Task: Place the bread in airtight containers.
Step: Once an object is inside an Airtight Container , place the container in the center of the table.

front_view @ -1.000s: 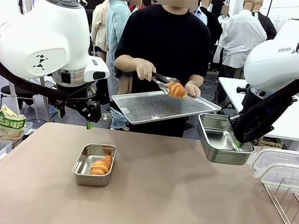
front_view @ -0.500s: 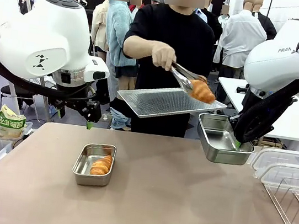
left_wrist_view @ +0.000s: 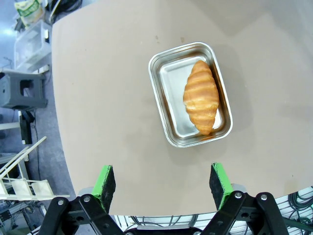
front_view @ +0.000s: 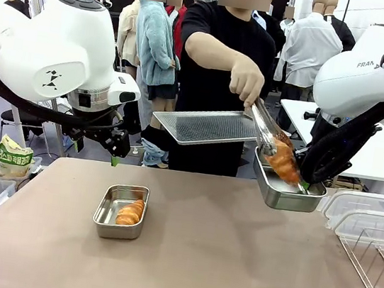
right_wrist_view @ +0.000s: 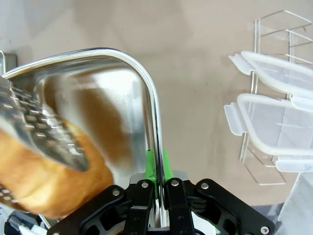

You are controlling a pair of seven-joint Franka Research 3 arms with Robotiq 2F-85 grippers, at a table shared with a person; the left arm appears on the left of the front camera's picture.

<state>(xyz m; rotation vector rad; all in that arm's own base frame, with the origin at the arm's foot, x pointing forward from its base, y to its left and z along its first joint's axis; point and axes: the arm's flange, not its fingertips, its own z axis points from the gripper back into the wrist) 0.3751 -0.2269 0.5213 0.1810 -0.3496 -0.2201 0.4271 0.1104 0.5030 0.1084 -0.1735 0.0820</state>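
Observation:
One croissant [front_view: 130, 212] lies in a steel tub [front_view: 107, 209] on the table. From above, that croissant [left_wrist_view: 200, 96] lies lengthwise in its tub [left_wrist_view: 161, 98]. My left gripper [left_wrist_view: 163, 178] hangs open above the table's edge, apart from it, at the left [front_view: 115, 155]. My right gripper [front_view: 304, 183] is shut on the rim of a second tub [front_view: 278, 195] held in the air. A person's hand [front_view: 245, 83] lowers tongs [front_view: 265, 129] with a second croissant [front_view: 282, 162] into this tub. Up close, the tongs [right_wrist_view: 39, 127] and croissant [right_wrist_view: 44, 181] sit inside the tub [right_wrist_view: 122, 88], with my right gripper [right_wrist_view: 157, 161] pinching its wall.
The person holds a flat metal baking tray [front_view: 205, 126] over the far edge. Clear plastic lids [front_view: 361, 211] and a wire rack [front_view: 376, 256] sit at the table's right side; the lids [right_wrist_view: 274, 122] rest on the rack. A snack bag [front_view: 9, 159] stands off the table's left.
The person has carried the croissant in the tongs from over the tray down and right into the tub that my right gripper holds. Both arms have stayed still.

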